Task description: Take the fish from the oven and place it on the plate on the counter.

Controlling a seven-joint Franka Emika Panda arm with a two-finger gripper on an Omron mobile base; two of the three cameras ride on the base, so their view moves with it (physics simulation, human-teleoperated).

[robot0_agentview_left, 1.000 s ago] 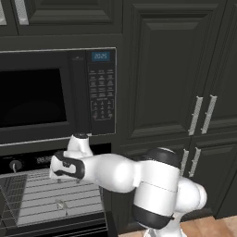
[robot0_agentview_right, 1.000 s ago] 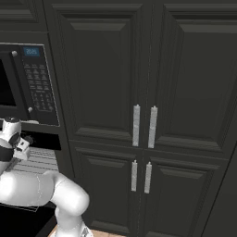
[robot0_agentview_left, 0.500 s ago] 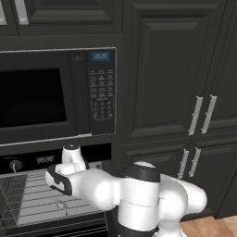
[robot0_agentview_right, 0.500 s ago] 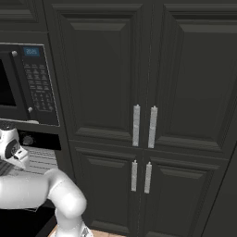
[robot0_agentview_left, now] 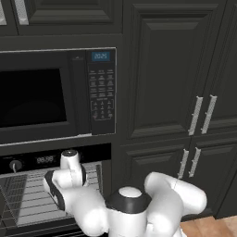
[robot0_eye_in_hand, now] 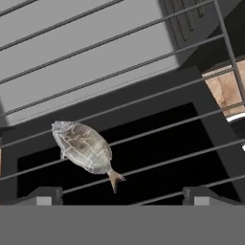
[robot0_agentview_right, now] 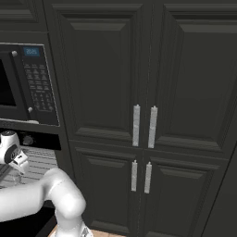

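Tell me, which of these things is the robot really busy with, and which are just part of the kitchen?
Part of the job:
- fish, lying on the oven rack
- oven, open, rack showing
- hand, open, above the fish

Just there:
- microwave above the oven
- dark cabinet doors with silver handles

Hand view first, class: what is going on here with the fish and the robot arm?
The robot has reached into the open oven. In the hand view, the fish lies on the wire rack, just ahead of the tool, whose jaws stand wide open and hold nothing. The fish sits towards the left fingertip rather than centred between the two. It has not been grasped yet, so lifting it out to a plate is not yet done.
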